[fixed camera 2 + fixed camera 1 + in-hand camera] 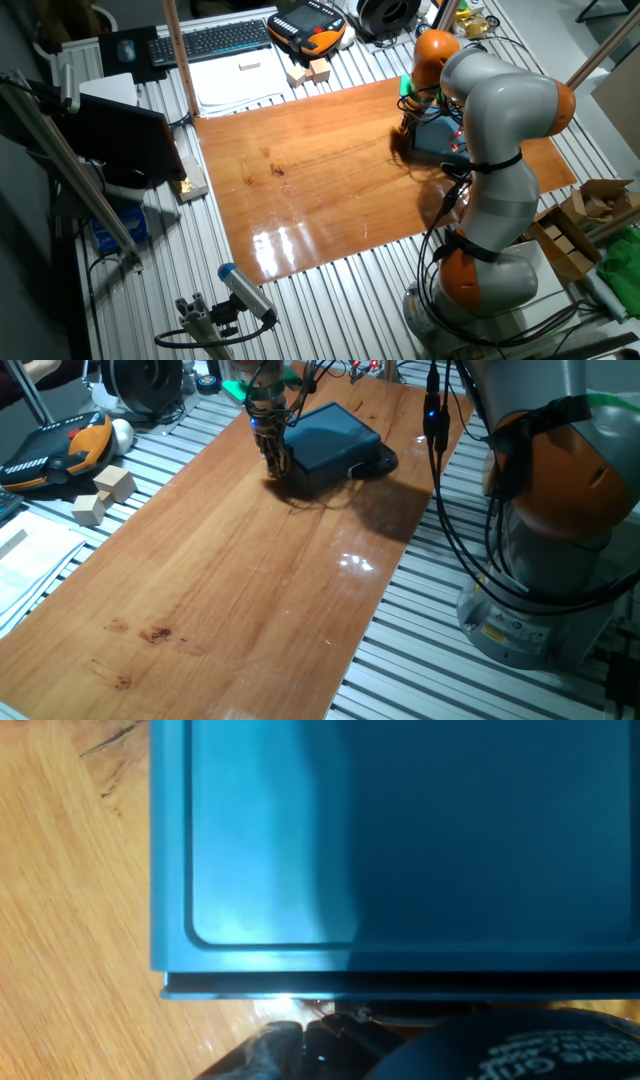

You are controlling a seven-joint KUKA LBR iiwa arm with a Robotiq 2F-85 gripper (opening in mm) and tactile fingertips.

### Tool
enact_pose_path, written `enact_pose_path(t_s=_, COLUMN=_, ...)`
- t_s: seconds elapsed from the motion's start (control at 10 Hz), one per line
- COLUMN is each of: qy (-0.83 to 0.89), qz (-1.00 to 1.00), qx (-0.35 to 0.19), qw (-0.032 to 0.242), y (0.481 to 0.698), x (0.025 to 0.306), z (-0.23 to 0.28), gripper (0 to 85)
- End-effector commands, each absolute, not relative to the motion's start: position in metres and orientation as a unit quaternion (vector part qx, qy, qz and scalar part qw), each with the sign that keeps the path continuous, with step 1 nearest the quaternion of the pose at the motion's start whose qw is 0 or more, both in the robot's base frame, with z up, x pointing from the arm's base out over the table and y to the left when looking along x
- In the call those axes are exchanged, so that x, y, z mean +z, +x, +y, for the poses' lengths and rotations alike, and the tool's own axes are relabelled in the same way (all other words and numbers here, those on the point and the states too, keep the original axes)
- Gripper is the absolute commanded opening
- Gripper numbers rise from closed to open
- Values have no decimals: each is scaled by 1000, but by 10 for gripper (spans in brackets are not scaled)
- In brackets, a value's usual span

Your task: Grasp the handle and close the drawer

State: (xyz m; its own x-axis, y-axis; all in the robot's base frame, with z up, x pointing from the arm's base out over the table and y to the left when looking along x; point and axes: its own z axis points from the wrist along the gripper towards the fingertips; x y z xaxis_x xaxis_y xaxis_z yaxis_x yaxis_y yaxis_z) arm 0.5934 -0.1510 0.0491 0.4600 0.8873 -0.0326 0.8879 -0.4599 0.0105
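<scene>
Fingers: in my hand view I see only dark blurred finger parts [300, 1045] at the bottom edge; I cannot tell whether they are apart, together or clamped on anything.
Handle: I cannot pick it out in any view (it would sit by the pale glint at the box's front edge, but that is too blurred to name).
Gripper: the gripper [276, 460] hangs down at the near-left end of the drawer's box, right against its front face.
Drawer: the drawer [333, 440], dark teal, lies at the far end of the wooden table [230, 580]; the hand view shows its top filling the frame, front edge lowest.
Beyond the table: I see two wooden blocks [103, 494] on the slatted surface to the left, and an orange-and-black pendant [62, 448] behind them.
Arm: in the other fixed view the arm [500, 140] bends over the box.
</scene>
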Motion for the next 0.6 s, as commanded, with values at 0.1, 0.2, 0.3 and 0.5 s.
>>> enact_pose_path(t_s=0.1, qy=855, qz=518, qx=-11, qw=13, y=593, x=48, z=-152, gripper=23)
enact_pose_path(t_s=0.2, qy=856, qz=517, qx=-12, qw=14, y=593, x=49, z=-152, gripper=23)
enact_pose_path(t_s=0.3, qy=856, qz=517, qx=-12, qw=13, y=593, x=49, z=-152, gripper=23)
enact_pose_path(t_s=0.5, qy=855, qz=519, qx=-12, qw=13, y=592, x=49, z=-153, gripper=23)
